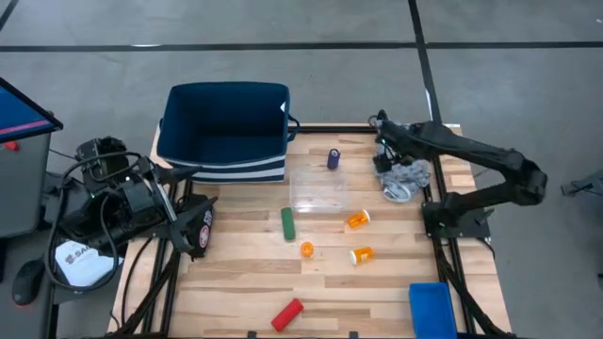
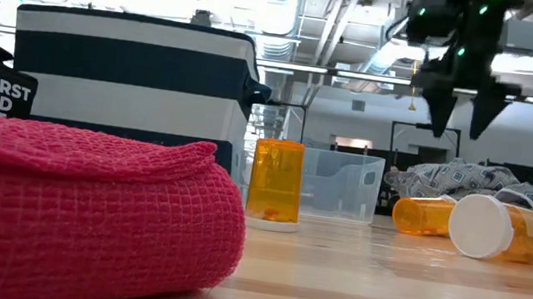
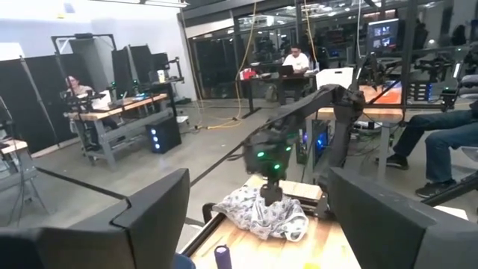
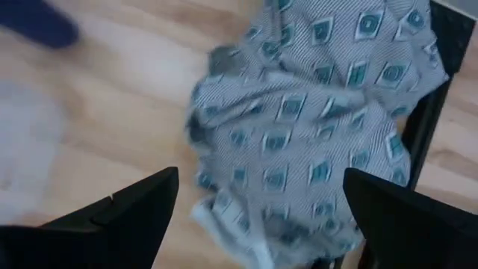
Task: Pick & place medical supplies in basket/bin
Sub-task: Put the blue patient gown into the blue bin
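A: Where is the right gripper (image 4: 261, 198)?

B: Above the patterned cloth bundle (image 1: 405, 178) at the table's far right; its fingers (image 4: 123, 213) stand wide apart and hold nothing (the cloth lies on the wood between them).

A: And the left gripper (image 3: 254, 217)?

B: Parked at the left edge, jaws spread, empty. The navy basket (image 1: 224, 132) sits far left, the blue bin (image 1: 431, 308) near right.

Wooden table (image 1: 236, 287) — navy basket (image 1: 224, 132), clear tray (image 1: 317, 191), pill bottles (image 1: 358, 219), cylinders (image 1: 287, 223), cloth bundle (image 1: 405, 179), blue bin (image 1: 431, 309).
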